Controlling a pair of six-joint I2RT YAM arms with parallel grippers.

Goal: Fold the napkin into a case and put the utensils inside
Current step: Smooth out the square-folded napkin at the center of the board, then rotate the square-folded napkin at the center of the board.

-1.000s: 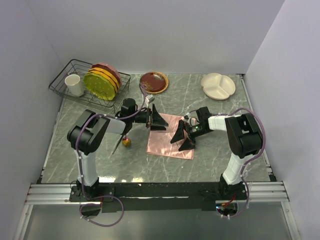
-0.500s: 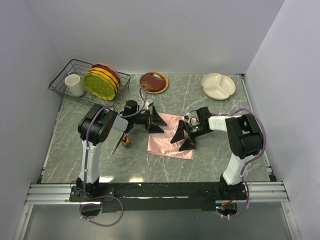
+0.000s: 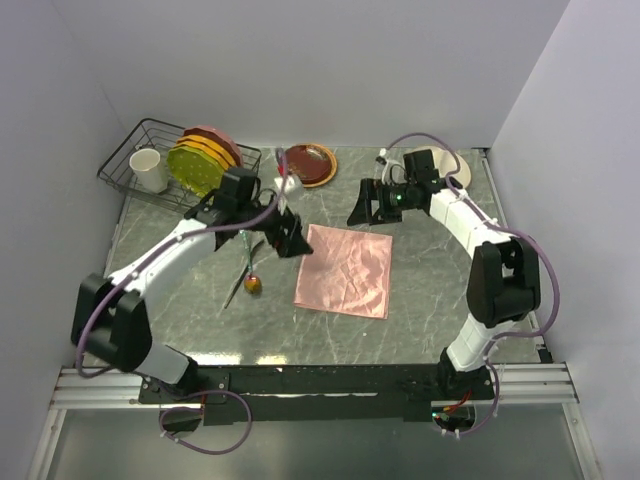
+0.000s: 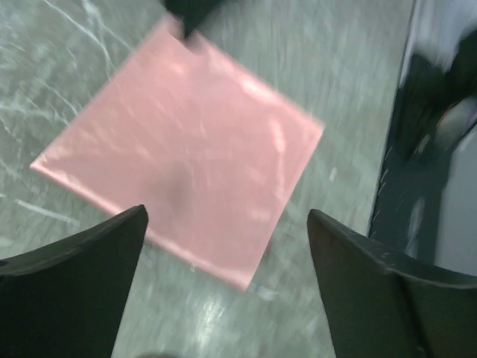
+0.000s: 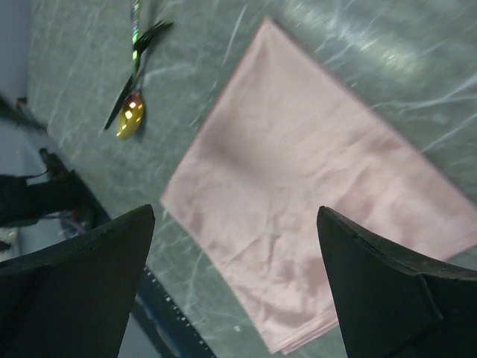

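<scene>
Left gripper [image 3: 287, 238]: jaws spread wide, nothing held. It hangs above the table [image 3: 430, 300], clear of the cloth.
Left fingers [image 4: 74, 291]: both dark pads frame the bottom of the left wrist view, which is blurred. The pink cloth shows in the gap between them and beyond.
Right gripper [image 3: 368, 204]: jaws wide apart and empty. It is held above the far part of the table.
Right fingers [image 5: 82, 283]: one pad sits at each lower corner of the right wrist view, with a broad gap between.
Napkin [image 3: 343, 270]: lies flat on the table as a smooth, roughly square sheet. It is just to the right of the left jaws, on the near side of the right jaws, and touched by neither. From the right wrist it fills the space between and past the two pads [image 5: 313, 201]. From the left wrist it lies ahead of the open jaws [image 4: 179, 149].
Utensils [image 3: 247, 272]: lie together on the bare table, just left of the left jaws and off the napkin's left edge.
Spoon [image 5: 130, 118]: its gold bowl shows beyond the right wrist's left pad, apart from the cloth. Thin dark handles run past it.
Dish rack [image 3: 135, 150]: behind the left jaws, holding a cup [image 3: 148, 170] and upright plates [image 3: 205, 160].
Brown plate [image 3: 307, 164]: beyond and between the two grippers.
Cream divided plate [image 3: 445, 175]: just right of the right jaws.
</scene>
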